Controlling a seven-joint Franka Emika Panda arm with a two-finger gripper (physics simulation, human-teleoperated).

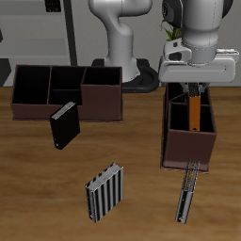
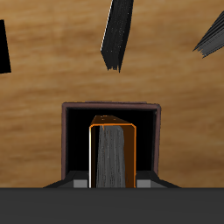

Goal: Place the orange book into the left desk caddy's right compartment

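Note:
My gripper (image 1: 194,94) is shut on the orange book (image 1: 194,110) and holds it upright from above. The book hangs inside the left desk caddy (image 1: 188,149), the dark maroon box seen narrow-end-on. In the wrist view the orange book (image 2: 112,153), with its pale page edge facing the camera, sits between my fingertips (image 2: 80,184). It is within the wide squarish right compartment (image 2: 79,131), near its middle. I cannot tell whether the book touches the compartment floor.
The other maroon caddy (image 1: 99,94) stands broadside farther along the table. A black book (image 1: 64,124) leans in front of it. A grey-striped ribbed book (image 1: 104,193) and a thin dark object (image 1: 186,193) lie near the table's front edge.

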